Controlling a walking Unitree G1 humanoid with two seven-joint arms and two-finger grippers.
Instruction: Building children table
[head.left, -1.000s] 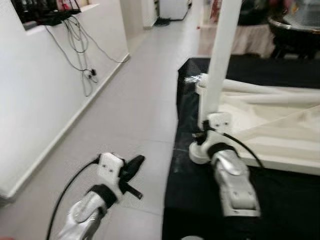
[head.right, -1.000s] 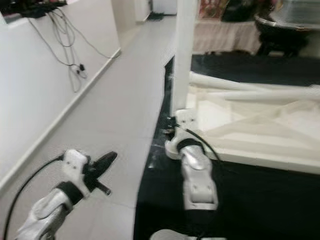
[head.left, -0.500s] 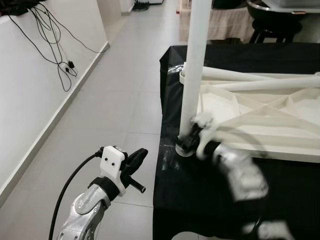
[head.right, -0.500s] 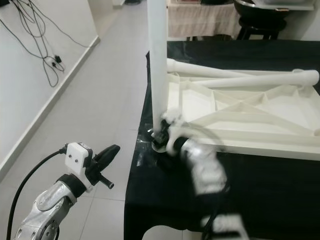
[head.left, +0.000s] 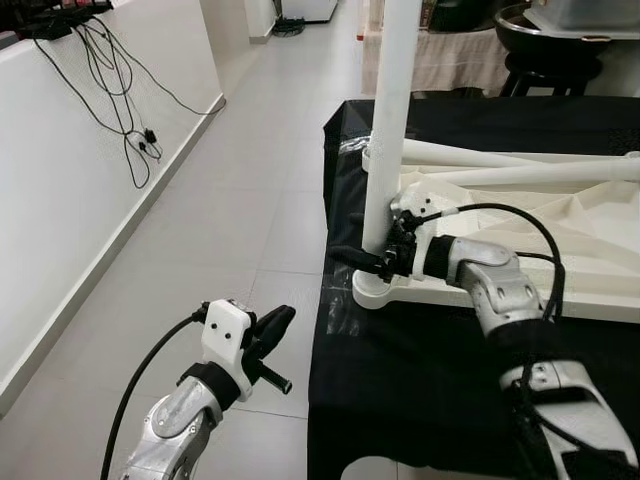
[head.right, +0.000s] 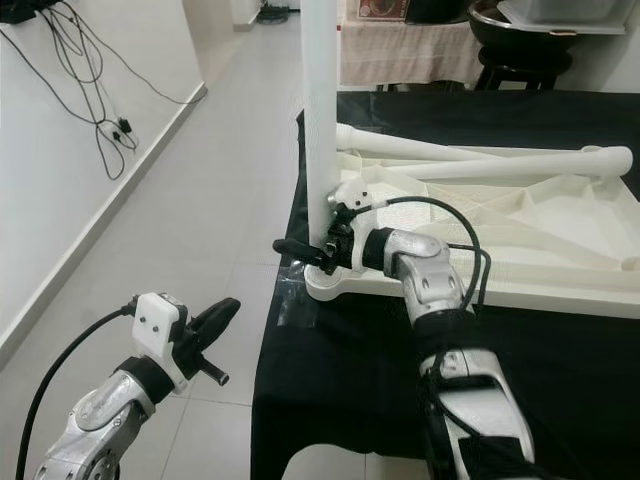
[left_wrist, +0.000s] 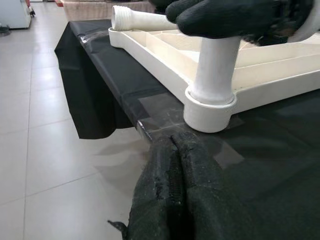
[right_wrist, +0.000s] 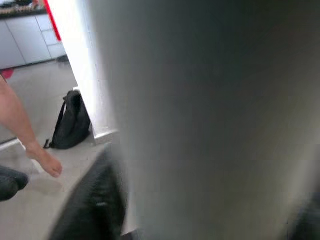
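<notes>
Head views: the inverted white tabletop (head.left: 560, 250) lies on the black-covered table (head.left: 420, 370), its near left corner at the table's left edge. An upright white leg (head.left: 388, 130) stands in the corner socket (head.left: 378, 291). The right gripper (head.right: 322, 250) holds this leg low, one black finger on each side, just above the socket. The step in hand appears to be seating the leg; the next move likely calls for twisting or pressing it down. Two loose legs (head.right: 480, 160) lie across the tabletop's far edge. The left gripper (head.left: 268, 335) hovers over the floor, clenched and empty. Left wrist view: its closed fingers (left_wrist: 175, 200) point toward the socket. Right wrist view: the leg sits close between the fingers (right_wrist: 95, 200); a person's foot (right_wrist: 47, 162) rests on the floor.
</notes>
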